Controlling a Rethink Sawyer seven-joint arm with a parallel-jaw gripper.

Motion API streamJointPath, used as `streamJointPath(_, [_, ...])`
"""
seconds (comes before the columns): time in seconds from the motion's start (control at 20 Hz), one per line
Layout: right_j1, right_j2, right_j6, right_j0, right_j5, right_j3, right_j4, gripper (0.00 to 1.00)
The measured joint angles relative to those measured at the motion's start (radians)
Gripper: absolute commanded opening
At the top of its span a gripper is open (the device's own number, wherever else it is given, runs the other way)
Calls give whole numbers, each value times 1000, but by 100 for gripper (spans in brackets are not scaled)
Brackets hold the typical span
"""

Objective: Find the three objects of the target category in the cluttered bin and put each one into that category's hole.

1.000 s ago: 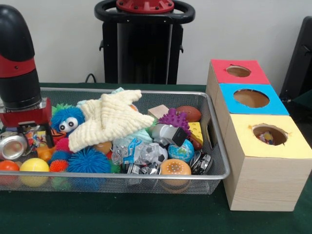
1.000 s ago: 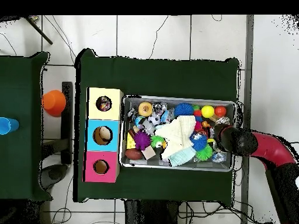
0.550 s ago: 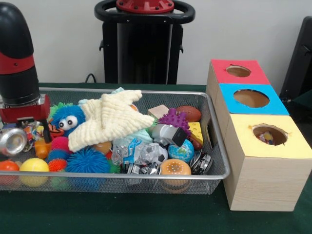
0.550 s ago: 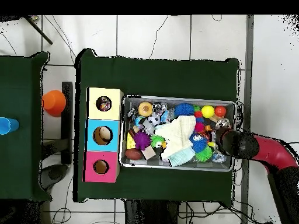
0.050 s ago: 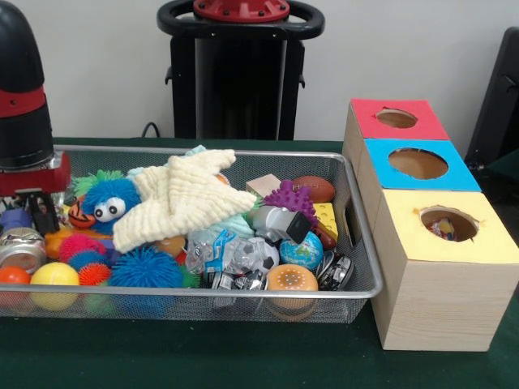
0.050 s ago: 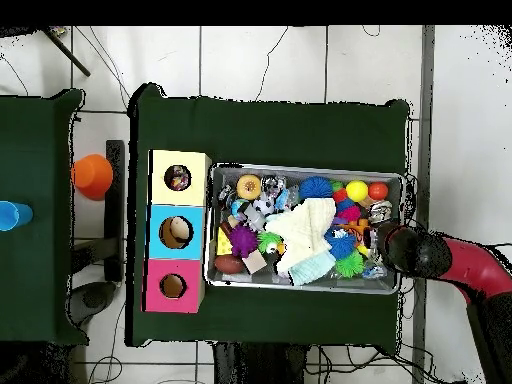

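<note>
1. Since a second ago, my gripper [image 5: 36, 212] has slid farther toward the bin's [image 5: 357, 243] end.
2. I cannot tell if it holds anything.
3. Toys fill the bin beside the yellow box [image 5: 442, 267].

A: Bin [image 5: 363, 267]? Silver wire mesh, metal, slight shine. Table [image 5: 243, 356] has matt green cloth.

B: Boxes [image 5: 438, 300] look like pale wood grain, tops matt coloured paper. Cream star [image 5: 182, 198] is ribbed knit cloth, soft.

A: Blue ball [image 5: 146, 267] is rubbery, spiky. Yellow ball [image 5: 55, 275] smooth. Tin [image 5: 20, 250] is shiny metal.

B: Arm shell [image 5: 23, 89] is glossy black and red plastic. Blue creature [image 5: 109, 198] is fuzzy plush.
</note>
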State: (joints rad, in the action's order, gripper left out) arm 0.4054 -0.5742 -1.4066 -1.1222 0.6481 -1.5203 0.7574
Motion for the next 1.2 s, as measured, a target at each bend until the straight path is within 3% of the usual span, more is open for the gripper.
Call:
streamJointPath(0.75, [12, 27, 0, 24, 5, 0, 1, 0])
streamJointPath(1.2, [55, 97, 0, 112, 94, -1, 1, 0])
